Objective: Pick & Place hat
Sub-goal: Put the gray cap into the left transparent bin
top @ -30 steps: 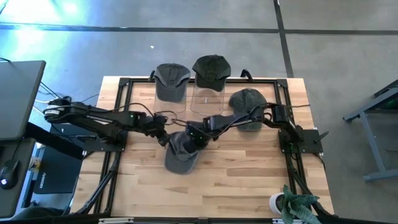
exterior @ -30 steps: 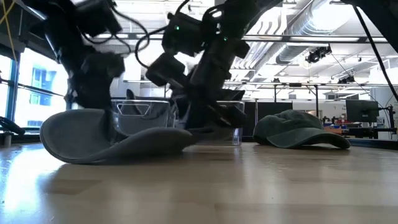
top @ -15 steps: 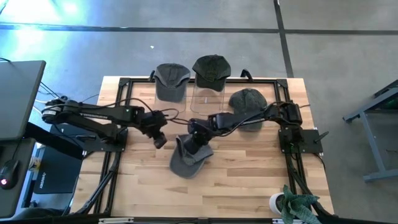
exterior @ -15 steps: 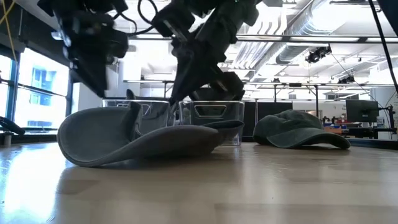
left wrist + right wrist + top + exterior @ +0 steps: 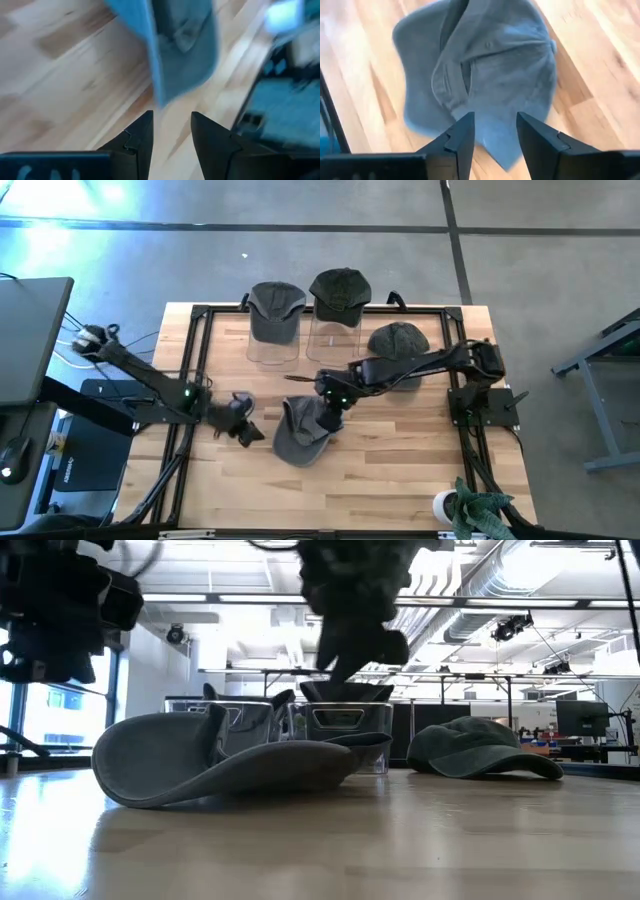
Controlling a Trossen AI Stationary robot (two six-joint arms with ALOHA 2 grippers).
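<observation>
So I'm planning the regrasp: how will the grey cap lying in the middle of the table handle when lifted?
The grey cap lies crumpled with its crown folded in, so it probably flops and sags in a pinch. Soft cloth suggests it is light and unlikely to slip. The brim keeps its curve, so it looks like the stiffer place to grasp.

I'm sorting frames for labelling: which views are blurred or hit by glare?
Left wrist view: motion-smeared, the grey hat and table streaked. Right wrist view: mostly sharp on the hat. Low view: bright window and ceiling lights leave the arms as dark silhouettes. High view: glare on the floor at the upper left corner.
</observation>
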